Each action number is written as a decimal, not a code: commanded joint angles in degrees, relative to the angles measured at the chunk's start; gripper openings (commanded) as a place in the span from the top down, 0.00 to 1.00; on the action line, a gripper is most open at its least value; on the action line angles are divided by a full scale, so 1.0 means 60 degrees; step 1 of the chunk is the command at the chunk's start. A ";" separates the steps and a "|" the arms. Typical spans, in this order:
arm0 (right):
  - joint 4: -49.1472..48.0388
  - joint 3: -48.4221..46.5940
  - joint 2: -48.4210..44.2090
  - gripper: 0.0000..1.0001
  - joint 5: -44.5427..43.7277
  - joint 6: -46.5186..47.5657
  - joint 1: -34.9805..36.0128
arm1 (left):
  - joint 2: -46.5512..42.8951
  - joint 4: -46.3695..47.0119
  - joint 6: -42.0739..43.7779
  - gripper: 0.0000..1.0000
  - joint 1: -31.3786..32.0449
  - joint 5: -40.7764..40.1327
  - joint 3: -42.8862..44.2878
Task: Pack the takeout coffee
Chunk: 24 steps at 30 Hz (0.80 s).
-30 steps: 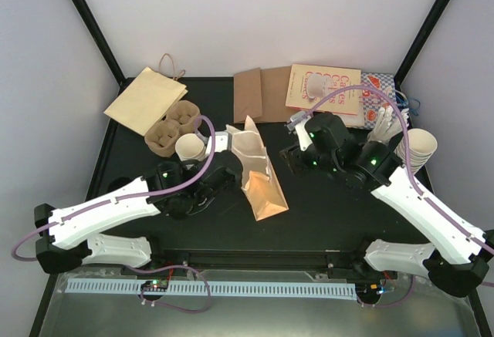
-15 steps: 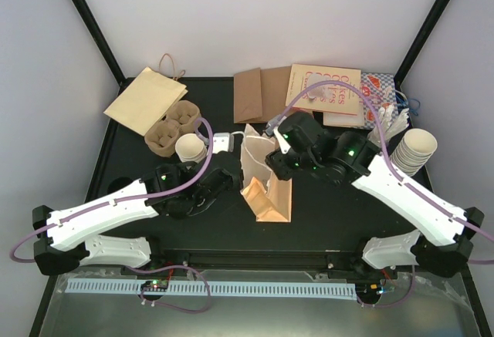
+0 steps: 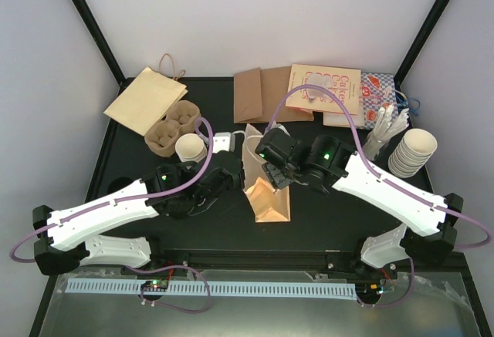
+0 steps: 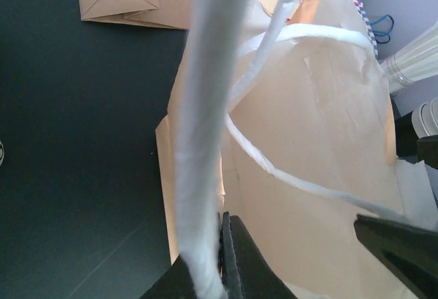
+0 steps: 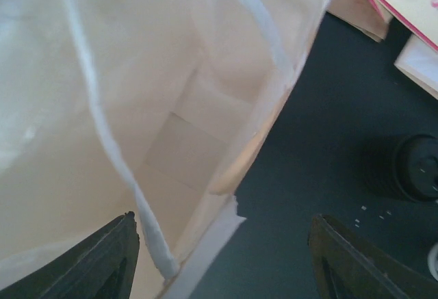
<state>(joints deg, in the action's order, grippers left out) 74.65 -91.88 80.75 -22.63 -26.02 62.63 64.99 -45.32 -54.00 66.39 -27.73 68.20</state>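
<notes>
The tan paper bag (image 3: 270, 200) stands open mid-table. My left gripper (image 3: 235, 170) is shut on its left rim, beside the white handle (image 4: 205, 107), with the bag wall (image 4: 321, 148) just to its right. My right gripper (image 3: 270, 166) is open at the bag's mouth. In the right wrist view (image 5: 229, 261) one finger (image 5: 113, 258) is inside the bag (image 5: 171, 107) and the other (image 5: 356, 261) is over the dark table. A lidless white cup (image 3: 191, 148) stands by the tray. A round black lid-like thing (image 5: 410, 167) sits to the right of the bag; it is hidden in the top view.
A brown pulp cup tray (image 3: 171, 127) and a flat tan bag (image 3: 145, 99) lie at the back left. Flat brown bags (image 3: 258, 94) and printed sheets (image 3: 328, 94) lie at the back. Stacked white cups (image 3: 413, 152) and white wrapped sticks (image 3: 386, 127) stand at the right.
My right arm has swung left from beside the bag to its mouth. The bag has gone from leaning over to more upright. My left gripper has kept its hold.
</notes>
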 commanded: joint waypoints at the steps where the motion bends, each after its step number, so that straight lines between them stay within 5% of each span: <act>1: 0.0711 0.0264 0.0033 0.30 -0.1195 -0.0536 0.0035 | 0.0071 0.0166 0.0000 0.98 -0.0050 0.0042 0.0057; 9: 0.0299 0.0699 0.0013 0.26 -0.0761 -0.0213 0.0093 | 0.0116 0.0123 -0.0141 0.98 -0.0049 -0.0031 0.0058; 13: 0.0352 0.0869 0.0261 0.27 -0.1826 -0.0396 0.0090 | 0.0166 0.0122 -0.0134 0.99 -0.0049 0.0005 0.0073; 20: -0.0232 0.0806 -0.0257 0.54 -0.4166 -0.1215 0.0093 | 0.0227 0.0141 -0.0071 0.98 -0.0061 0.0058 0.0138; 24: -0.0939 0.0943 -0.0594 0.61 -0.4654 -0.0872 -0.0002 | 0.0269 0.0061 -0.0028 0.98 -0.0053 0.0043 0.0196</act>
<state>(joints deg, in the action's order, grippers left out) 73.97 -86.74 80.42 -42.74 -31.16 62.94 65.76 -44.95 -54.26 66.39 -27.70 68.20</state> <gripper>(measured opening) 0.411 0.016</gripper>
